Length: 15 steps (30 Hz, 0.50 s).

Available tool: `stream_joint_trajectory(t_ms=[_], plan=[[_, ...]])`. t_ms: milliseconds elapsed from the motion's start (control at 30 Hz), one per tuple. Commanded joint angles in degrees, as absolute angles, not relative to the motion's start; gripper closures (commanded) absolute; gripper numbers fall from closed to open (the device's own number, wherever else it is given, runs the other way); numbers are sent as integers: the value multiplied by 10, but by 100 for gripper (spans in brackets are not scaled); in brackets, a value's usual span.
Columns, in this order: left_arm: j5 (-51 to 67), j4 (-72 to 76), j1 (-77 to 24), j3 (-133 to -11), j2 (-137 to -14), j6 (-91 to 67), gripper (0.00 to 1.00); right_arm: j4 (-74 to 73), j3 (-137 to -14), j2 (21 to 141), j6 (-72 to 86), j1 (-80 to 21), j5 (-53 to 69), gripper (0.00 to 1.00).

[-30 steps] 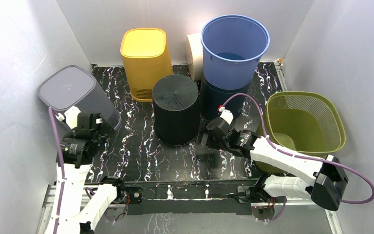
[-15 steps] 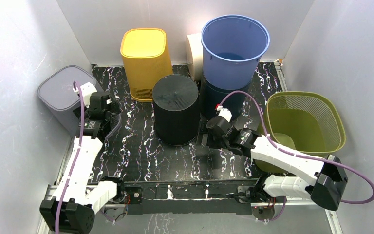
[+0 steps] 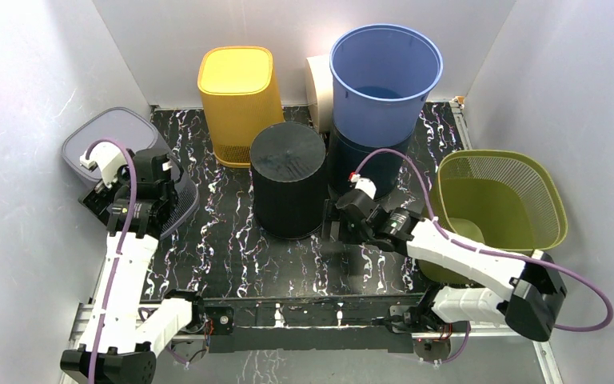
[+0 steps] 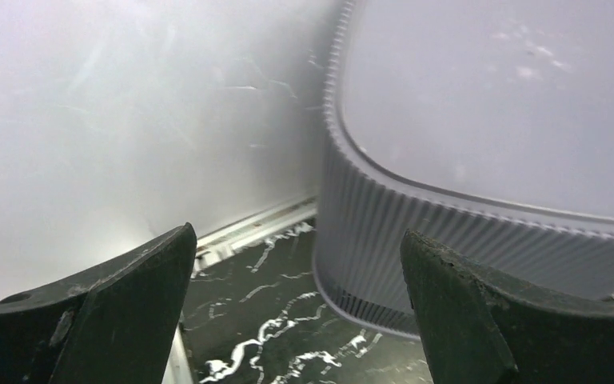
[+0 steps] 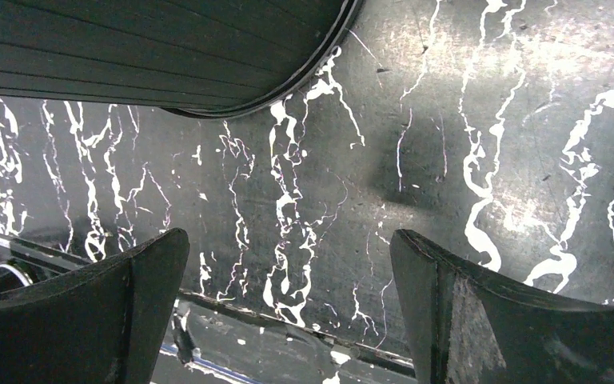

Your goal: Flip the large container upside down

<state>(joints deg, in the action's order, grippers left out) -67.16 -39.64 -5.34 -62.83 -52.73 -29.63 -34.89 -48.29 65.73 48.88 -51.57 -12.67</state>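
Observation:
A large grey ribbed container (image 3: 110, 138) stands at the left wall with its closed base up. In the left wrist view its flat base (image 4: 496, 96) and ribbed side fill the right half. My left gripper (image 3: 108, 192) hangs open over its near-left side, and between the fingers of this gripper (image 4: 300, 312) I see only floor, wall and the container's ribbed side. My right gripper (image 3: 332, 224) is open low over the floor, just right of the foot of the black container (image 3: 289, 180). Nothing sits in this gripper (image 5: 288, 312), and the black container's rim (image 5: 208, 88) lies beyond it.
A yellow bin (image 3: 238, 100) stands base up at the back. A blue bucket (image 3: 384, 80) sits mouth up on a dark navy bin (image 3: 360, 164), with a white container (image 3: 317, 88) behind. An olive mesh basket (image 3: 500, 200) stands mouth up at the right. White walls enclose the marbled table (image 3: 232, 256).
The left arm has swung from in front of the grey container up over it toward the left wall. The right gripper has barely moved. Both stayed open.

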Motion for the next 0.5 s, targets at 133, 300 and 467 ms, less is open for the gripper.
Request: stream_joint_trajectory(t_ms=[133,300,467], plan=[[-934,-396,-51,-670,-554,-253,2,-328,-533,694,449,-510,-113,2],[-948,-570,-32,-672,-597,-429,2,-333,-538,706,454,-509,-96,2],[-929,-830,-9,-694,-718,-744,1,-348,-539,698,453,-507,-98,2]])
